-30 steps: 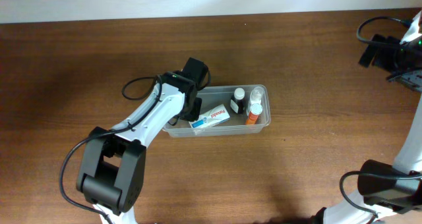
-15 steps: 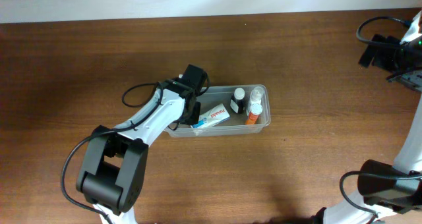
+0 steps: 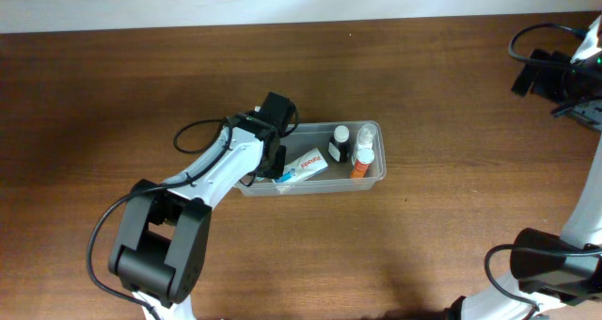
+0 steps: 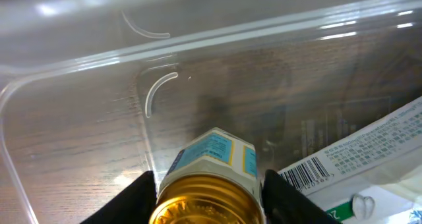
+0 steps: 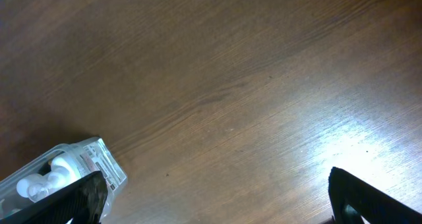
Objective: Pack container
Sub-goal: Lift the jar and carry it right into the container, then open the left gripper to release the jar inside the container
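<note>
Container (image 3: 311, 190) – clear plastic bin with rounded corners and a rim, lying lengthwise just right of centre in the overhead view on a brown wooden table (image 3: 113, 94). Contents, right end: small bottles (image 3: 340, 144) with white caps, one dark, one orange, one clear, standing close together. Contents, middle: white carton (image 3: 302, 164) with red and blue print, lying flat at a slant; in the left wrist view its barcode end shows at the lower right (image 4: 356, 159). Contents, left end: jar (image 4: 217, 151) with a gold lid and a blue-and-white label, low inside the bin near its rounded corner. Left gripper (image 4: 210, 179) – reaching down into the left end of the bin, its black fingers (image 4: 135, 201) close on either side of the jar lid; whether they press it or stand just clear of it cannot be told. A black cable (image 3: 193, 132) loops off this arm at the bin's left. Right gripper (image 5: 214, 184) – at the upper right of the overhead view, well apart from the bin, jaws spread wide with nothing between them, over bare wood. End of the clear bin with white-capped bottles inside, lower left of the right wrist view, just beside one finger.
</note>
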